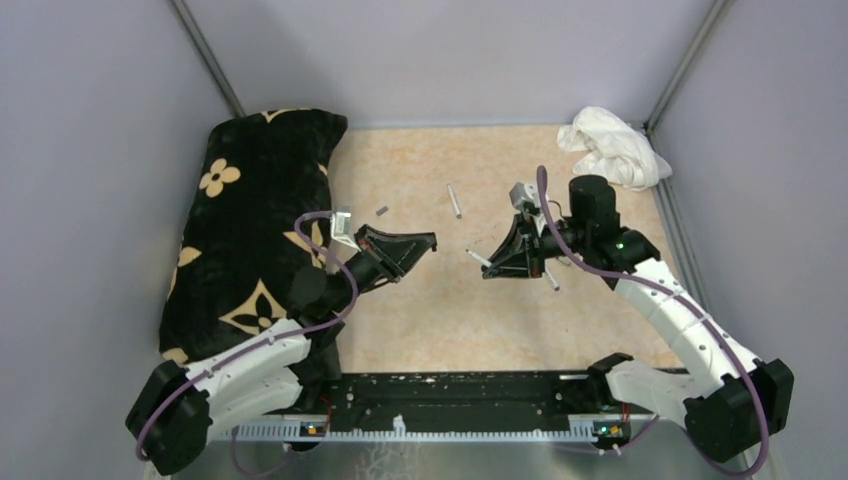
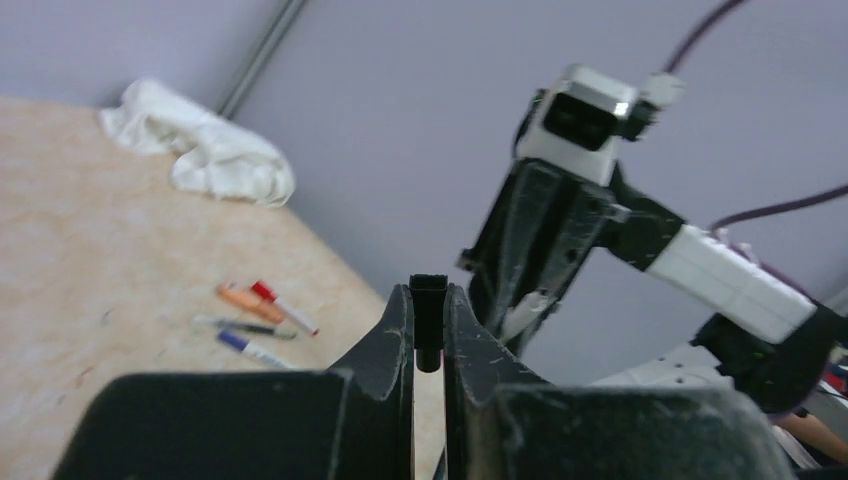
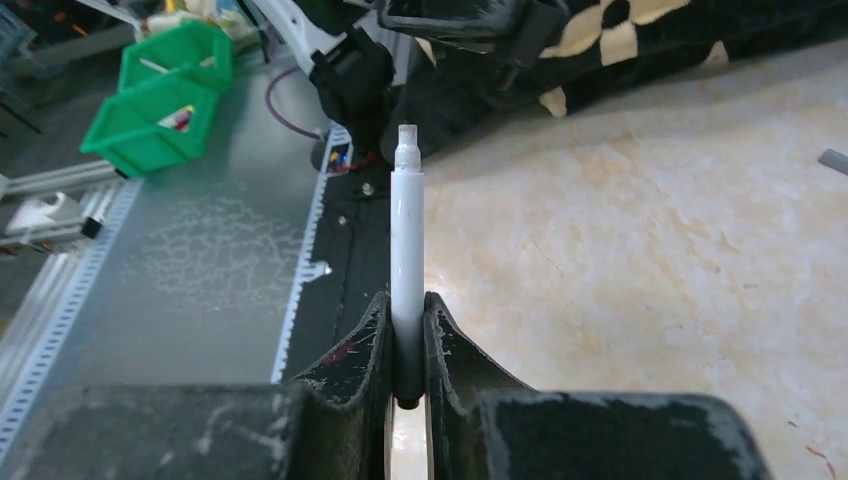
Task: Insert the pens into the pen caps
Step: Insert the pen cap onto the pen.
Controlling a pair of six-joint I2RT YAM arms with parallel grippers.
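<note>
Between the two arms, above the table (image 1: 420,320): left gripper (image 2: 428,300) clamped across a black pen cap (image 2: 428,318), right gripper (image 3: 406,312) clamped low on a white pen (image 3: 406,230), nib end sticking well out past the fingers. Both parts look light, stiff, slick plastic. The long overhang could let the pen pivot under push load, so a grip nearer mid-barrel would be safer. The cap may slide back between the pads. Can't tell which cap end is open.
</note>
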